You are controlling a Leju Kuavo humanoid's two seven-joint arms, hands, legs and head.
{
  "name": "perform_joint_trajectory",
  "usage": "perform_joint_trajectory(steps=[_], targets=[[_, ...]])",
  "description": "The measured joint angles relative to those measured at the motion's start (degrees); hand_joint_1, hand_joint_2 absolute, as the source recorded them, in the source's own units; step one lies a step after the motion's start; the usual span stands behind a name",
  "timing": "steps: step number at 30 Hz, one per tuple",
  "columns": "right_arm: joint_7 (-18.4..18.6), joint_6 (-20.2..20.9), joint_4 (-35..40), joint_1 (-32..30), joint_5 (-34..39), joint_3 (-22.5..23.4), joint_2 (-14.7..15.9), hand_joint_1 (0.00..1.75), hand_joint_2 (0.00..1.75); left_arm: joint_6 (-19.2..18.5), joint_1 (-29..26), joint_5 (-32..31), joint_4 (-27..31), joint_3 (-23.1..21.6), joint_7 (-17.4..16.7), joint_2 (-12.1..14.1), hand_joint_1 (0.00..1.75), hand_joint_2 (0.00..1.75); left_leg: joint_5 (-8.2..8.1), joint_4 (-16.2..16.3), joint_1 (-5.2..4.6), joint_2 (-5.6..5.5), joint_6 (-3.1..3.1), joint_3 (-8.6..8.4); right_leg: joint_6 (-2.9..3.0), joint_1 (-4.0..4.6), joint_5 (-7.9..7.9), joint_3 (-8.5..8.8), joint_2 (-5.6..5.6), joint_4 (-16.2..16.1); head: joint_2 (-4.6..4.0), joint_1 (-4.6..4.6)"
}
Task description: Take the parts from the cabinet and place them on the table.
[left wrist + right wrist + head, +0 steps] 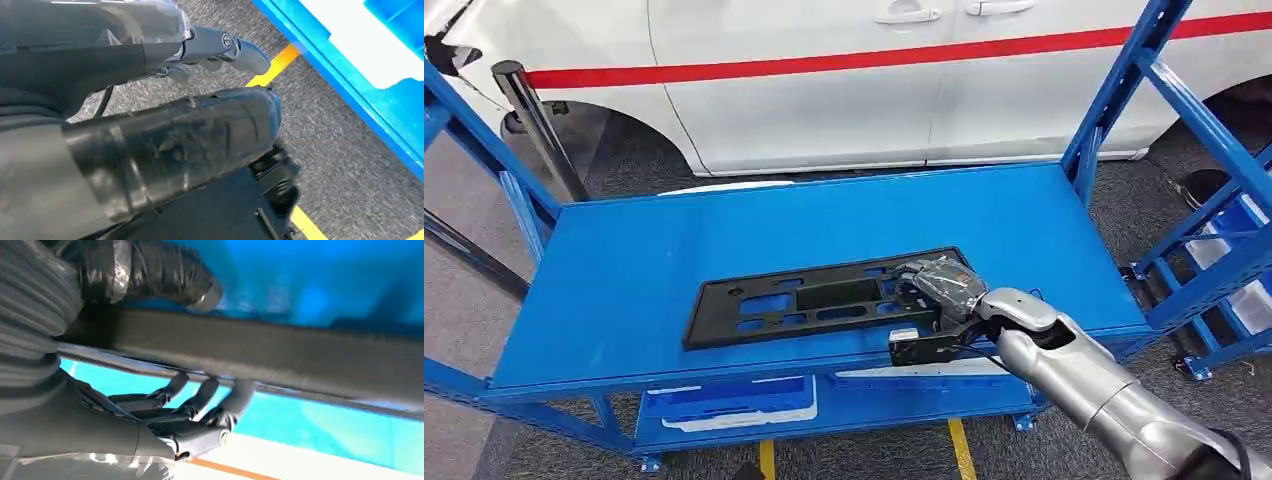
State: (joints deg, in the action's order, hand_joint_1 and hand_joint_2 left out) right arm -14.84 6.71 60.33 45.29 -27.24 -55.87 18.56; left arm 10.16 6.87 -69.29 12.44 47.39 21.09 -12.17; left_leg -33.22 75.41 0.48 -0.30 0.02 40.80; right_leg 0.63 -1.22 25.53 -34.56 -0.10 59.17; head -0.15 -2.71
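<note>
The black panel (824, 298) looks like matt moulded plastic; the blue shelf (674, 240) is smooth painted metal; the arm (1094, 385) is brushed silver metal; the floor (345, 150) is rough grey carpet.

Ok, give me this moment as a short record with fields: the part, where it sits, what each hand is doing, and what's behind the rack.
part: flat black plastic panel with cut-outs
location: lying on the blue shelf, near its front edge
right hand: gripping the panel's right end, fingers above, thumb beneath
left hand: holding nothing, hanging above grey floor
background: white car with red stripe
</note>
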Motion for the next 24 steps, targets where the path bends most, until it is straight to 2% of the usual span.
perform_joint_trajectory(steps=[1,3,4,5,6,8,9,10,12,13,14,15,16,18,19,21,23,24], targets=[[0.0,0.0,0.0,0.0,-0.2,0.2,0.0,1.75,1.75,0.0,0.0,0.0,0.0,0.0,0.0,0.0,0.0,0.0,2.22,-3.3,0.15,0.01,-0.04,-1.51,-0.02,-0.04,0.01,0.06,0.02,0.0,0.0,0.0],[-0.2,0.0,0.0,0.2,-0.4,0.8,0.0,1.75,1.75,0.0,0.1,0.0,0.0,0.0,0.0,0.0,0.0,0.0,7.22,-13.4,0.51,0.09,-0.07,-6.46,-0.31,-0.11,0.2,0.34,0.07,0.1,0.0,0.0],[-0.2,0.0,0.0,0.1,-0.6,0.9,0.0,1.75,1.75,0.0,0.2,0.0,0.0,0.0,0.0,0.0,0.0,0.0,6.57,-15.6,0.35,0.06,-0.1,-7.47,-0.72,0.27,0.37,0.27,0.12,0.3,0.0,0.0],[-0.1,-0.1,0.0,-0.1,-0.6,1.0,0.0,1.75,1.75,0.0,0.3,0.0,0.0,0.0,0.0,0.0,0.0,0.0,6.44,-16.2,0.21,-0.08,0.45,-7.74,-1.14,0.35,0.3,0.03,0.19,0.4,0.0,-0.13],[-0.1,-0.1,0.0,-0.2,-0.6,1.2,0.1,1.75,1.75,0.0,0.2,0.0,0.0,0.0,0.0,0.0,0.0,0.0,6.55,-16.2,0.13,-0.07,0.65,-7.55,-1.52,0.35,0.1,0.04,0.17,0.2,0.0,-0.09],[-0.1,-0.7,0.0,-0.4,-0.8,1.8,0.1,1.75,1.75,0.1,0.0,0.0,0.0,0.0,0.0,0.1,0.0,0.0,6.81,-16.5,0.03,-0.04,1.45,-7.62,-2.17,0.19,-0.12,0.16,0.21,-0.1,0.0,-0.04],[-0.1,-1.0,0.0,-0.5,-0.9,1.9,0.2,1.75,1.75,0.1,0.1,0.0,0.0,0.0,0.0,0.1,0.0,0.0,7.22,-17.0,0.34,0.06,2.04,-7.83,-2.35,-0.06,0.26,0.0,0.22,0.3,0.0,-0.07],[-0.1,-1.2,0.0,-0.7,-1.2,2.2,0.5,1.75,1.75,0.1,0.1,0.0,0.0,0.0,0.0,0.1,0.0,0.0,7.34,-17.2,0.25,0.13,2.39,-7.85,-2.44,-0.03,1.69,-0.7,0.16,2.1,0.0,-0.11],[-0.1,-1.2,0.0,-1.0,-1.2,2.5,0.5,1.75,1.75,0.2,0.2,0.0,0.0,0.0,0.0,0.1,0.0,0.0,7.42,-17.1,0.07,0.24,2.72,-7.61,-2.56,0.01,6.04,-4.4,0.19,9.9,0.0,-0.11],[-0.1,-1.2,0.0,-1.3,-1.3,2.6,0.6,1.75,1.75,0.2,0.2,0.0,0.0,0.0,0.0,0.1,0.0,0.0,7.4,-17.1,-0.06,0.28,2.79,-7.56,-2.65,-0.02,7.57,-6.11,0.18,13.6,0.0,-0.07],[-0.2,-2.1,0.0,-1.8,-1.7,2.6,0.6,1.75,1.75,0.2,0.1,0.0,0.0,0.0,0.0,0.1,0.0,0.0,7.39,-17.1,-0.2,0.27,2.83,-7.55,-2.69,-0.02,8.39,-7.89,0.17,17.5,0.0,-0.09],[-0.2,-3.2,0.1,-2.1,-2.3,2.7,0.6,1.75,1.75,0.3,0.0,0.1,0.0,0.0,0.0,0.1,0.0,0.0,7.37,-17.1,-0.24,0.25,2.85,-7.63,-2.63,-0.01,7.46,-7.78,0.17,17.2,0.0,-0.07],[0.0,-4.6,0.4,-2.6,-3.5,2.9,0.6,1.75,1.75,0.4,0.0,0.2,0.0,0.0,0.0,0.1,0.0,0.0,7.35,-17.1,-0.25,0.2,2.85,-7.71,-2.5,-0.01,5.76,-6.7,0.17,15.0,0.0,-0.11],[1.4,-9.8,2.7,-4.7,-8.4,4.1,0.7,1.75,1.75,0.6,0.0,0.8,0.0,0.1,0.0,0.1,0.0,0.0,7.18,-17.0,-0.28,-0.01,2.69,-7.95,-1.91,0.03,0.38,-1.27,0.17,4.1,0.0,-0.09],[2.4,-12.1,4.1,-6.0,-11.1,4.9,0.8,1.75,1.75,0.7,-0.1,0.9,0.0,0.2,0.1,0.1,0.0,0.0,7.07,-16.9,-0.44,-0.05,2.54,-7.78,-1.63,0.27,0.61,0.29,0.18,0.8,0.0,-0.11],[3.8,-15.4,7.4,-8.9,-15.5,6.5,0.9,1.75,1.75,0.9,-0.2,1.2,0.0,0.4,0.2,0.1,0.0,0.0,7.11,-16.8,-0.64,-0.17,2.06,-7.44,-1.53,0.59,0.5,0.1,0.15,0.2,0.0,-0.07],[4.8,-17.4,10.6,-11.8,-17.9,8.4,1.0,1.75,1.75,1.0,-0.5,1.4,0.0,0.7,0.2,0.1,0.0,0.0,7.2,-17.1,-0.47,-0.19,1.51,-7.56,-1.09,0.77,0.48,0.06,0.13,0.1,0.0,-0.07],[5.0,-17.7,12.1,-12.7,-18.5,9.1,1.0,1.75,1.75,1.0,-0.5,1.4,0.0,0.8,0.2,0.1,0.0,0.0,6.8,-16.9,-0.7,-0.23,1.16,-7.43,-0.65,0.13,0.2,0.34,0.06,-0.4,0.0,-0.02]])
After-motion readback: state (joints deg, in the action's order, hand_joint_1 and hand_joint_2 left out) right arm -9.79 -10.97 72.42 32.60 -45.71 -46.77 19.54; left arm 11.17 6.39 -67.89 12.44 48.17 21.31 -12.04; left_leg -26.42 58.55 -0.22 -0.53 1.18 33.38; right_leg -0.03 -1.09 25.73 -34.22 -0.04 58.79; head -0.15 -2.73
